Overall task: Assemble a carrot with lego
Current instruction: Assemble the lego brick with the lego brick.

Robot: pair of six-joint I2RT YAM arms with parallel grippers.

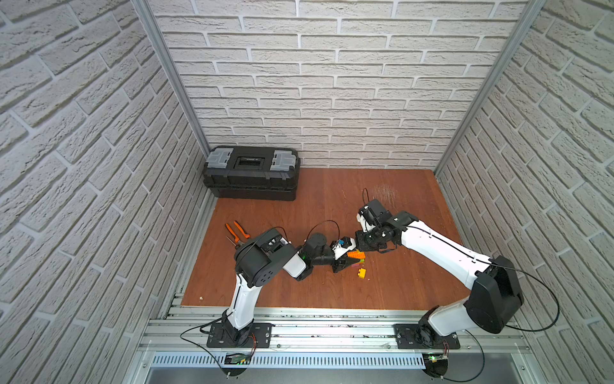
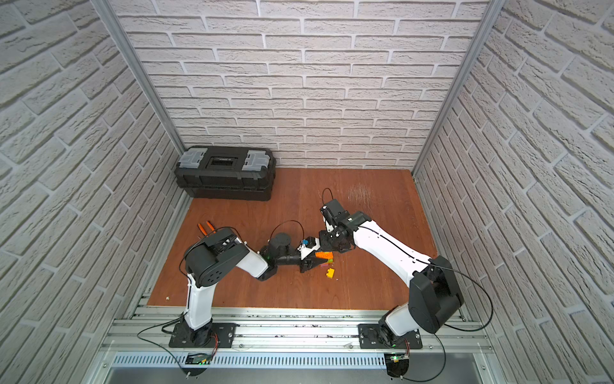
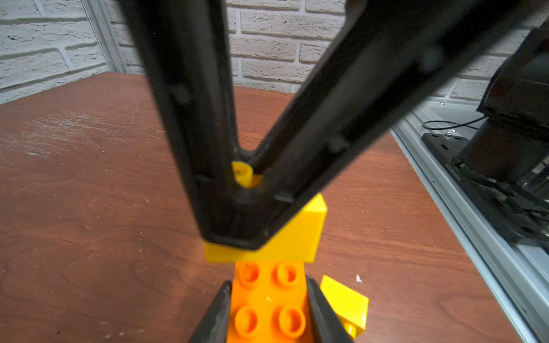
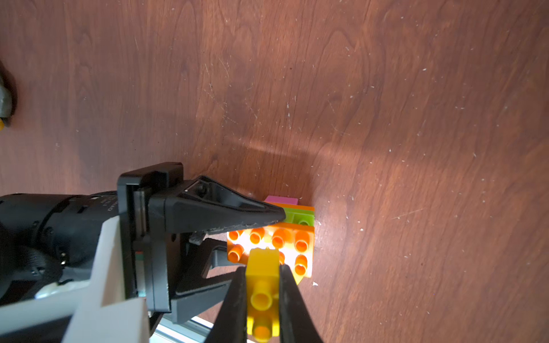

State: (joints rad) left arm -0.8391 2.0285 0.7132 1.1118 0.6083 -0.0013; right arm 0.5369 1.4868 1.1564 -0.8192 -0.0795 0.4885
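Observation:
The carrot (image 1: 356, 255) (image 2: 324, 255) is a clump of orange, lime green and pink lego at mid-table. My left gripper (image 1: 348, 261) (image 3: 269, 311) is shut on the sides of its orange brick (image 3: 269, 297) (image 4: 297, 240), studs facing my right wrist camera. Lime green (image 4: 298, 218) and pink (image 4: 282, 200) bricks lie behind the orange one. My right gripper (image 1: 358, 246) (image 4: 263, 279) is shut on a small yellow brick (image 4: 261, 267) (image 3: 285, 240), held against the far end of the studded face. I cannot tell whether it is pressed home. A second yellow brick (image 1: 361, 273) (image 2: 330, 272) (image 3: 344, 303) lies loose beside the carrot.
Orange-handled pliers (image 1: 237, 232) (image 2: 206, 229) lie on the wooden table behind my left arm. A black toolbox (image 1: 252, 173) (image 2: 226, 173) stands at the back left against the brick wall. Aluminium rails (image 1: 332, 319) run along the table's front edge.

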